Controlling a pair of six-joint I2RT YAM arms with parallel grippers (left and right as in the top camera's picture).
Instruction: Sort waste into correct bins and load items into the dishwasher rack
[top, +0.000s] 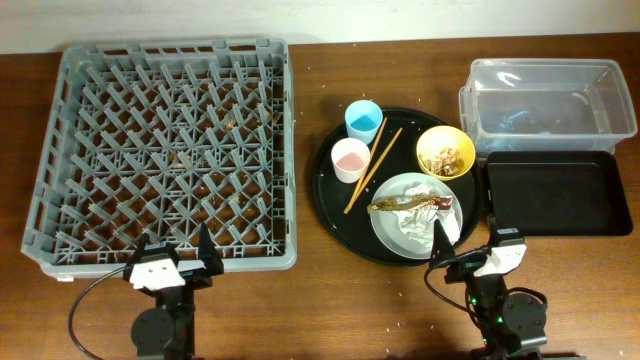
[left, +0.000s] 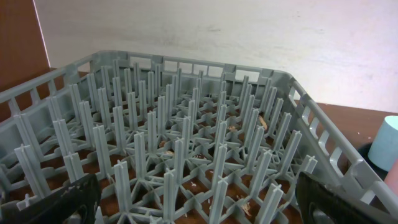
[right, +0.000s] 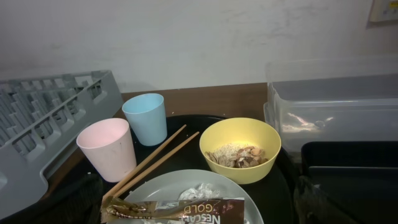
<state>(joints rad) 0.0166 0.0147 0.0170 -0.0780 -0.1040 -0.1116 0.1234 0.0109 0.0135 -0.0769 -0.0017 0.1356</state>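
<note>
the grey dishwasher rack (top: 165, 150) sits far left, with the left gripper (top: 174, 243) spread wide and empty at its near edge. on the round black tray (top: 323, 195) are the pink cup (top: 350, 158), blue cup (top: 362, 120), chopsticks (top: 373, 165), yellow bowl (top: 446, 151), and the plate (top: 392, 228) carrying the wrapper (top: 412, 203) and napkin (top: 422, 224). the right gripper (top: 468, 240) hangs spread and empty by the plate's near rim, and the clear tub (top: 545, 100) and black bin tray (top: 558, 193) lie far right.
</note>
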